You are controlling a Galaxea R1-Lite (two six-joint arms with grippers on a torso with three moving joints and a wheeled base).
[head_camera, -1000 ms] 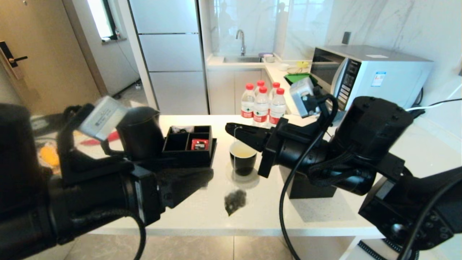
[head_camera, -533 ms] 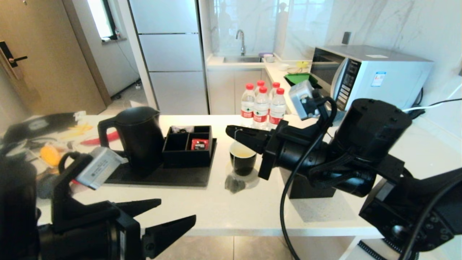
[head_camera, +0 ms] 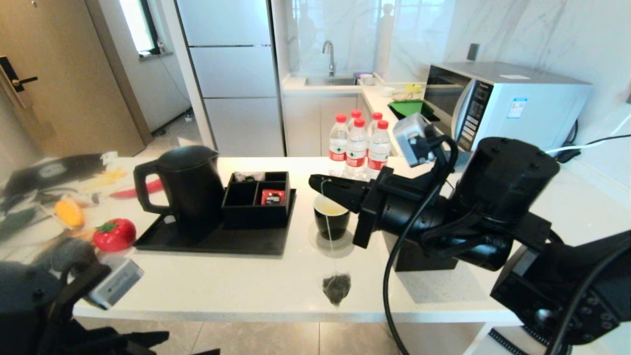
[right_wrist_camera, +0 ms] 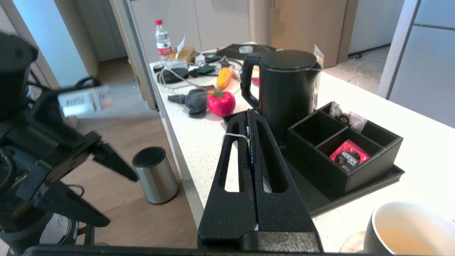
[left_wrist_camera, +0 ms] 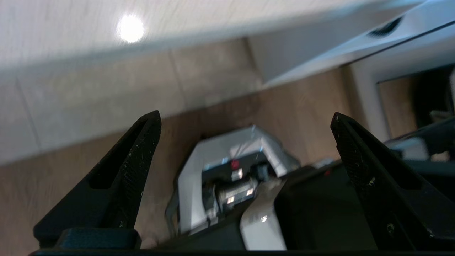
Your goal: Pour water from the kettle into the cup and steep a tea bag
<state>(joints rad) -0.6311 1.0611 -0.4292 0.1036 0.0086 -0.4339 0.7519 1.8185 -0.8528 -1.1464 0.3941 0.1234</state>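
Observation:
The matte black kettle [head_camera: 183, 186] [right_wrist_camera: 288, 85] stands upright on a black tray [head_camera: 222, 242], lid down. To its right, the small black cup [head_camera: 332, 218] [right_wrist_camera: 405, 227] holds yellowish water [head_camera: 331, 209]. My right gripper [head_camera: 316, 181] [right_wrist_camera: 249, 114] hovers just above and left of the cup, shut on the thin string [right_wrist_camera: 233, 135] of the tea bag. The tea bag [head_camera: 336, 288] dangles well below, in front of the cup, near the table's front edge. My left gripper [left_wrist_camera: 246, 114] is low at the left, just past the table's front edge, open and empty.
A black organiser box [head_camera: 256, 198] with a red packet [head_camera: 272, 196] sits on the tray. Several red-capped bottles [head_camera: 357, 143] stand behind the cup, a black tissue box [head_camera: 424, 254] under my right arm. Toy fruit [head_camera: 114, 234] lies left; a steel bin [right_wrist_camera: 155, 175] stands on the floor.
My left arm has dropped from in front of the kettle to just past the table's front edge. The tea bag has swung on its string and now hangs lower. The right gripper has barely moved.

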